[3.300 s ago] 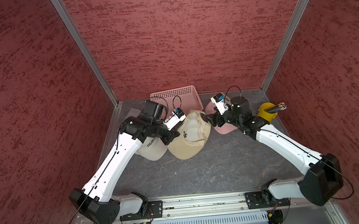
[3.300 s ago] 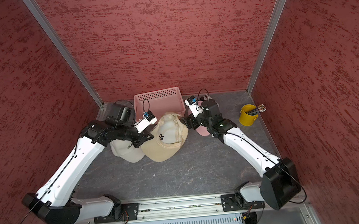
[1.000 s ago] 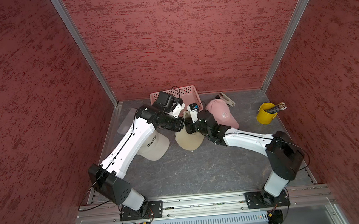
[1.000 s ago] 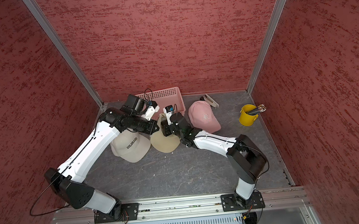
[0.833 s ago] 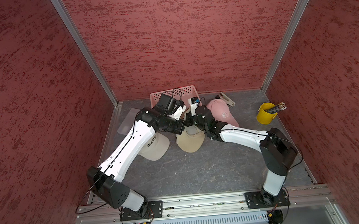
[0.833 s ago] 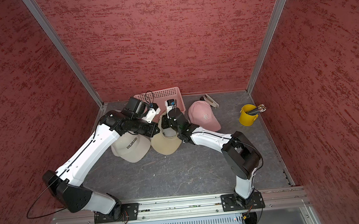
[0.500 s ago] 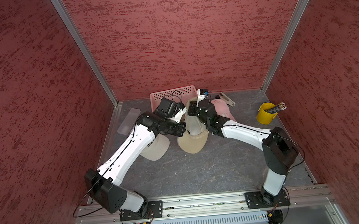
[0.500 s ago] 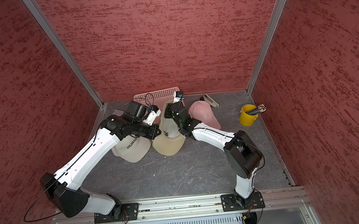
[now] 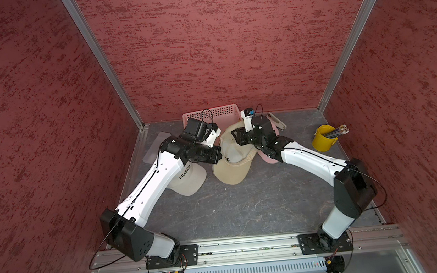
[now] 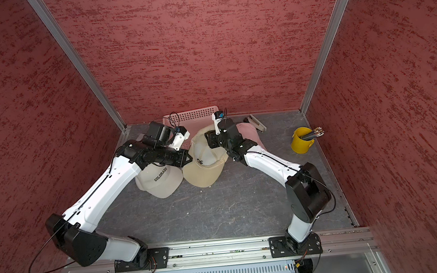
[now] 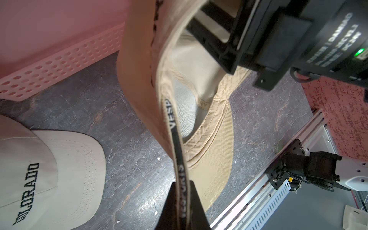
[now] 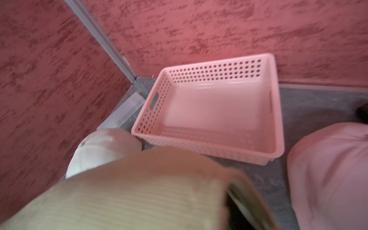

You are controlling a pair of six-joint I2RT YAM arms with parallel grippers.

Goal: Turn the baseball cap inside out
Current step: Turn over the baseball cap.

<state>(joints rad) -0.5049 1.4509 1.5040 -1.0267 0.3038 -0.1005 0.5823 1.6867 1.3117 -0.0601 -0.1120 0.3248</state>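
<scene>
Baseball cap (image 9: 232, 168): tan crown and brim, with rows of matching stitching along the brim; cream lining; black inner band (image 11: 176, 139) with white lettering; dark embroidered mark on the front panel
Second cap (image 10: 159, 188): off-white, with black "COLORADO" lettering
Third cap (image 10: 252, 134): plain pale pink
Basket (image 12: 159, 103): pink, walls perforated with a regular grid of round holes
Cup (image 9: 321, 141): yellow, holding dark pencils (image 9: 337, 131) with pale ends
Walls (image 9: 217, 47): red, mottled with darker red streaks
Floor (image 9: 246, 208): dark grey, veined with thin pale lines
Left arm (image 9: 151, 187) and right arm (image 9: 310, 161): white links, black joints
</scene>
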